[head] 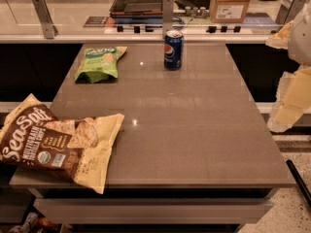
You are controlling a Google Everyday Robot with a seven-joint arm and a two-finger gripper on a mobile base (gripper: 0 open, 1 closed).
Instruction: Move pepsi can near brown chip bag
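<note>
Your pincer (pixel 290 101) sits at the right edge; you cannot tell how wide. The pepsi can (pixel 173 50) stands top middle, the brown chip bag (pixel 43 140) lower left.

Warm, dimmish light from overhead; two small glints on the grey tabletop (pixel 194 130), darkness beneath it. The gripper (pixel 290 103), at the right edge, looks washed-out.

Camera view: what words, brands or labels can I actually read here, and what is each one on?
"Sea Salt": on the brown chip bag.
"MULTIGRAIN": same bag, just below; the smaller print is unreadable.
Round logo only, no readable word: pepsi can.
Green bag: lettering too blurred to read.
Cardboard box: label too small to read.
Gripper, at the right edge beside the table: no text.
</note>
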